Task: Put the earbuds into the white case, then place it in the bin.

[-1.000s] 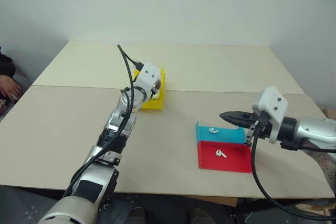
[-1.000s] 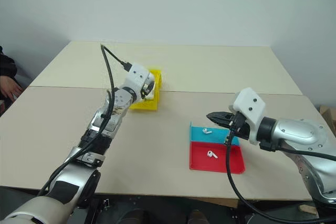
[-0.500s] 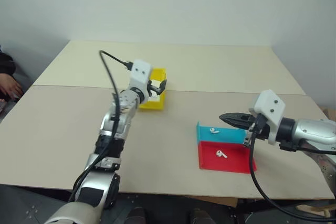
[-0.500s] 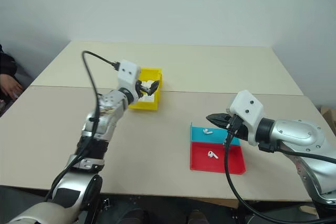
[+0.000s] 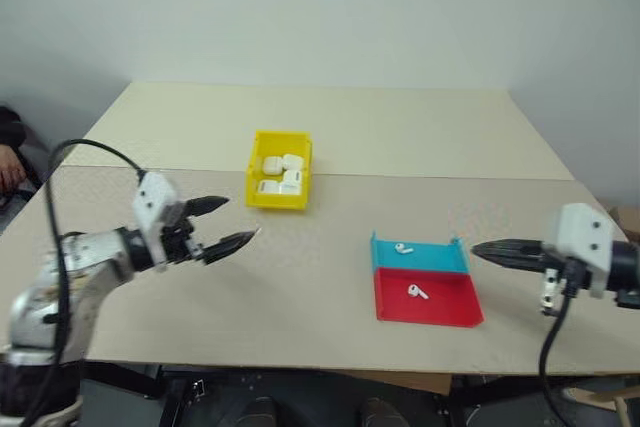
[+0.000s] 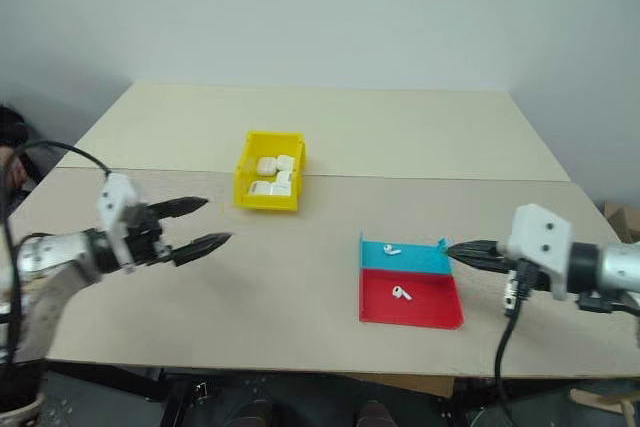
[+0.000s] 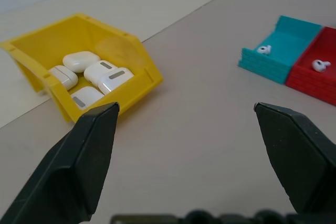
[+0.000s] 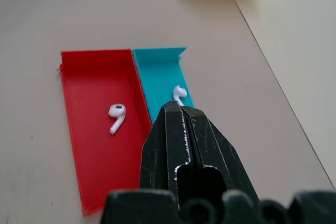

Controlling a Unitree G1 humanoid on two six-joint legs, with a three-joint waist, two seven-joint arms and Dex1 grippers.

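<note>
The yellow bin (image 5: 250, 190) stands near the table's middle with several white cases (image 5: 279, 174) lying in it; the left wrist view shows the same cases (image 7: 90, 76). My left gripper (image 5: 241, 219) hovers open and empty in front of the bin and to its left, apart from it. One earbud (image 5: 404, 247) lies in the blue tray (image 5: 440, 257), another earbud (image 5: 417, 292) in the red tray (image 5: 445, 309). My right gripper (image 5: 477, 248) is shut on nothing, its tip just right of the blue tray. In the right wrist view its fingertips (image 8: 178, 114) sit near the blue tray's earbud (image 8: 179, 93).
The blue and red trays sit side by side at the front right. A person's hand (image 5: 8, 163) rests at the table's left edge. Bare tabletop (image 5: 320, 277) stretches between the bin and the trays.
My left gripper opened over the bin, then drew back toward the front left, empty. My right gripper pulled away to the right of the trays, still shut.
</note>
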